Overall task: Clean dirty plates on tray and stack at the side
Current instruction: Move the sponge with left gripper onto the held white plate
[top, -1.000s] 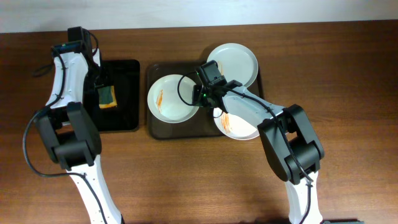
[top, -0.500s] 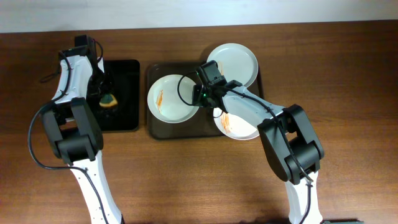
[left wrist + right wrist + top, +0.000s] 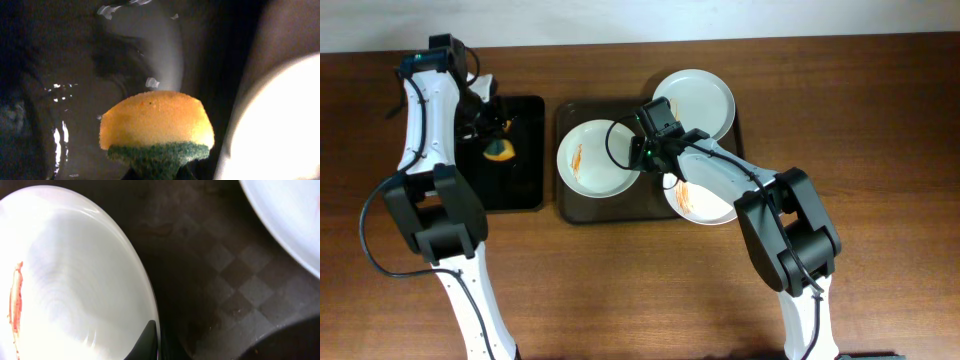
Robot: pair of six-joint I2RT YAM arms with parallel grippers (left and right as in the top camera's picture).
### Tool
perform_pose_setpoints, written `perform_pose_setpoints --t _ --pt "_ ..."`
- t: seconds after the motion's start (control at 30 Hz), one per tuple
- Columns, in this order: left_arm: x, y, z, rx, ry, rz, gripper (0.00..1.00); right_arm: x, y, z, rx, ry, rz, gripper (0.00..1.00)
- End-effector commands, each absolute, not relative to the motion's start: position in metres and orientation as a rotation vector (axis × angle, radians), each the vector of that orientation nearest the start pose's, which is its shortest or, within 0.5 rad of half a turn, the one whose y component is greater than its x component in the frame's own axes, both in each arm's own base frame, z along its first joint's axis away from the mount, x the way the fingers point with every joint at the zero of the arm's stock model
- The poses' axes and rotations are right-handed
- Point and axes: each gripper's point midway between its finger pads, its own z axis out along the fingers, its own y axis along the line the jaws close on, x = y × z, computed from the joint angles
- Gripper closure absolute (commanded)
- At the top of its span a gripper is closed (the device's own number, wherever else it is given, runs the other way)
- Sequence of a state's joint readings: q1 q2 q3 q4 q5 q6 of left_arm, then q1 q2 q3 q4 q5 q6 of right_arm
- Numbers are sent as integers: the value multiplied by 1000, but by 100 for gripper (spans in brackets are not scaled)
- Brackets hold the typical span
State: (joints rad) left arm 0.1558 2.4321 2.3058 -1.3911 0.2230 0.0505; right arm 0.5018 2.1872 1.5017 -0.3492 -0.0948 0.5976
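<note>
1. Brown wooden table lies under both arms, with a pale strip along its far edge.
2. Left gripper: fingers clamped on a sponge. They pinch it at the green scrub side, and the yellow side points away from the wrist.
3. Sponge hangs over the far half of the black tray. Cannot tell whether it touches the glossy bottom.
4. Right gripper: fingers closed together on the rim of the left plate. In the wrist view, one dark finger lies over the plate's edge.
5. Left plate sits in the left half of the brown tray, with an orange smear near its left side.
6. Back plate is white with an orange smear, at the tray's far right corner, overhanging the rim.
7. Front plate has an orange smear. It sits at the near right corner, partly hidden by the right arm, and overhangs the near rim.
8. Black tray lies just left of the brown tray, with a narrow gap between them.
</note>
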Motion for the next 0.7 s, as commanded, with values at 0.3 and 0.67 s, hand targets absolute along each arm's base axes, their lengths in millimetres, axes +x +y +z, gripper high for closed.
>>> perform_pose_setpoints --t 0.3,0.67 --pt "500 -73 101 382 2860 -641 99 449 257 -3 196 2767 584 96" --pt "497 -125 30 392 2991 -624 99 449 259 -1 191 2763 606 96"
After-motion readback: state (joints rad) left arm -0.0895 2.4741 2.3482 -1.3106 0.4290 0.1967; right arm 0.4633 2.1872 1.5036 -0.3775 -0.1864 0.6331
